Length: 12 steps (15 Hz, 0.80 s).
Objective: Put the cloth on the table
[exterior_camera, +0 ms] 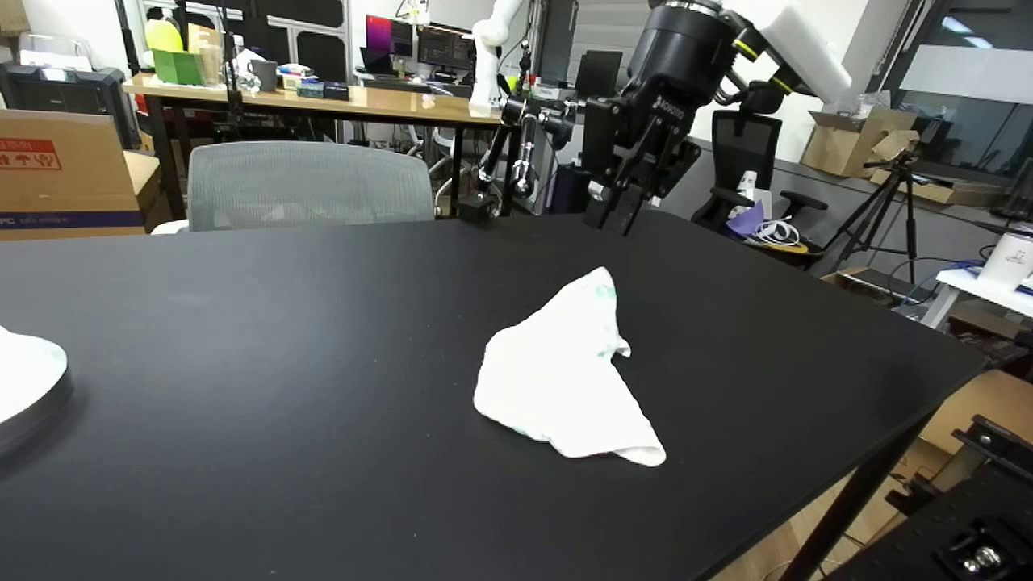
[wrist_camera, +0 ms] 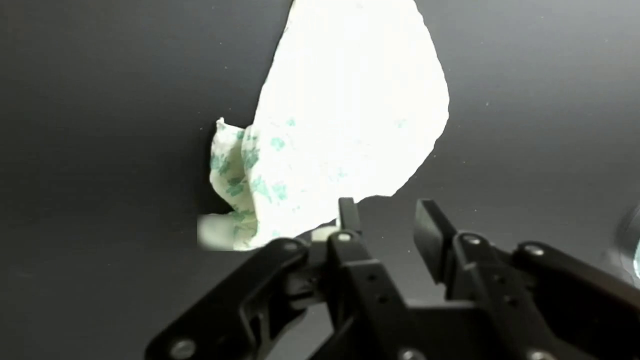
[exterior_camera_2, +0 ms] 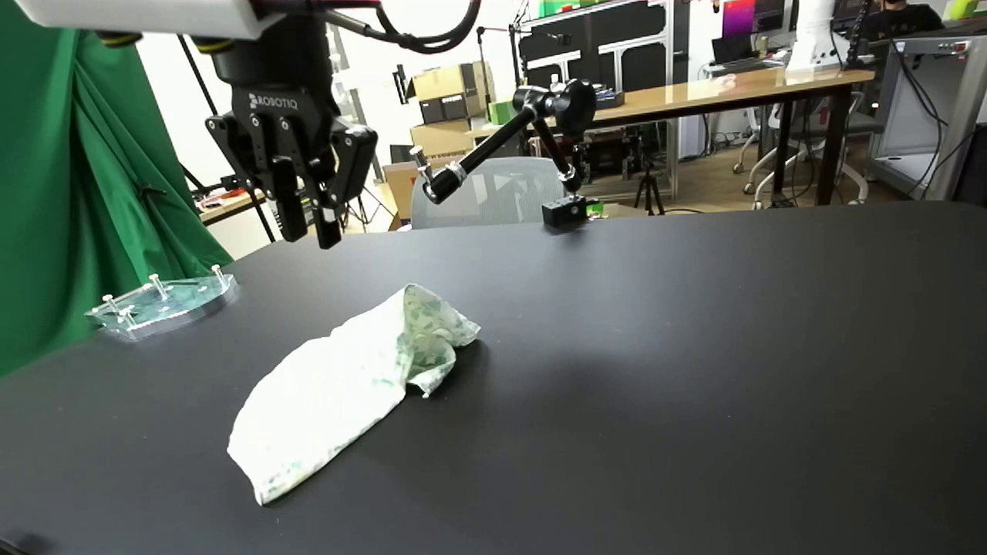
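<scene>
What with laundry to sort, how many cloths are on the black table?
1: the white, green-patterned cloth lies partly folded on the black table. Others could lie out of view.

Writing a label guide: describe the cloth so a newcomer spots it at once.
Find the big black table that fills the foreground in both exterior views. Below the black tool in an exterior view, the cloth lies loosely on it, one end bunched. It's limp and white with green blotches, unlike the rigid clear plate near the green curtain.
</scene>
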Each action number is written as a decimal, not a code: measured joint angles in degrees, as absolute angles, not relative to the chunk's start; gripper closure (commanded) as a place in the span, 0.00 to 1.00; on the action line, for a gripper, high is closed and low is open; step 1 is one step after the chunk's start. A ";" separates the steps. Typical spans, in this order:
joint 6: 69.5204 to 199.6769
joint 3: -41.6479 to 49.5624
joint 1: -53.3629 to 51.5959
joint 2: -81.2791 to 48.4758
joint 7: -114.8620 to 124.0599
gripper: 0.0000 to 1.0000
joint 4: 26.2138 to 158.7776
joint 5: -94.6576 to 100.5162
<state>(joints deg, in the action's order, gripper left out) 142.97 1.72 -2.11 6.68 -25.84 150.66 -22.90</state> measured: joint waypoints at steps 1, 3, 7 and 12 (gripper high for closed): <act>142.98 1.49 -2.05 7.00 -23.11 0.26 150.79 -20.10; 142.64 0.79 -1.75 8.37 -16.37 0.12 151.01 -13.22; 136.49 -0.89 -1.56 13.91 -7.05 0.00 150.94 -4.23; 126.90 -2.33 -1.73 20.40 -4.73 0.00 150.64 -2.44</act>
